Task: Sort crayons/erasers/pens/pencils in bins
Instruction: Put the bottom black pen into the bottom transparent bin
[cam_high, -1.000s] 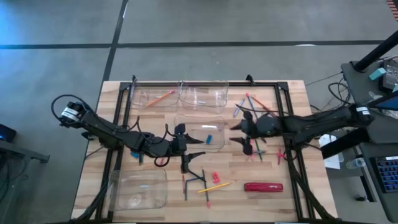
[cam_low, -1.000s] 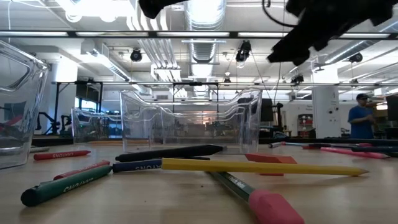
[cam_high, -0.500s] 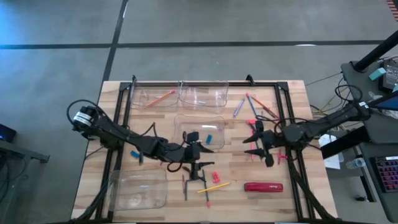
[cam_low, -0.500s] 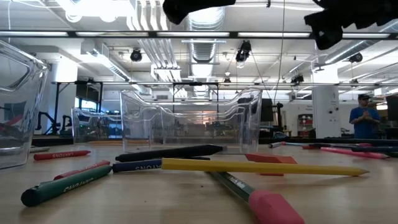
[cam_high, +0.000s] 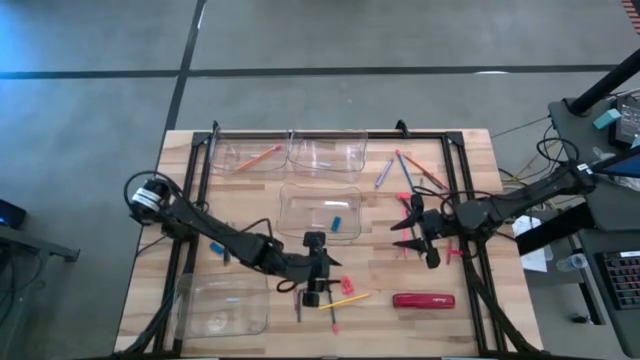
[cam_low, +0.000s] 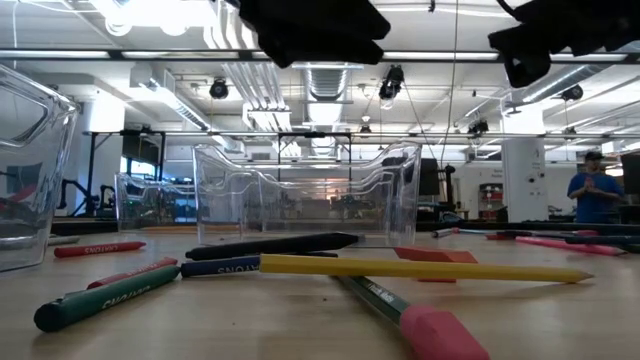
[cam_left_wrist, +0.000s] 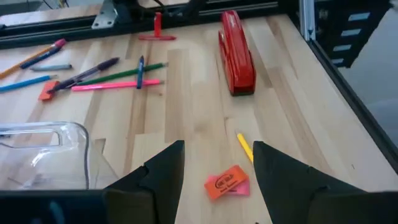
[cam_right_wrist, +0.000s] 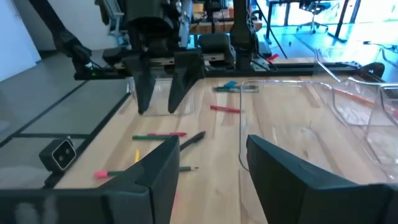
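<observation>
My left gripper (cam_high: 316, 290) (cam_left_wrist: 217, 148) hangs open above the near middle of the table. Below it lie an orange eraser (cam_left_wrist: 227, 184), a yellow pencil (cam_high: 345, 299) and dark sticks, flat on the wood. My right gripper (cam_high: 403, 229) (cam_right_wrist: 212, 142) stands open to the right of the middle bin (cam_high: 320, 212), pointing level toward the table's left, holding nothing. Two more clear bins (cam_high: 290, 152) stand at the far edge, one with an orange pencil (cam_high: 258, 157). Another bin (cam_high: 222, 303) sits near left. Pens and pencils (cam_high: 405, 172) lie far right.
A large red oblong object with white lettering (cam_high: 423, 299) (cam_left_wrist: 237, 53) lies near right. Crayons, a yellow pencil (cam_low: 420, 268) and an eraser-tipped pencil (cam_low: 430, 330) lie close to the near edge. A black frame (cam_high: 455, 160) runs round the table. A person (cam_low: 596, 190) stands in the room behind.
My left gripper has moved toward the near edge and down, tipping further downward, from beside the middle bin to above the eraser and pencil. My right gripper has drawn back from the middle bin toward the table's right edge, then kept still.
</observation>
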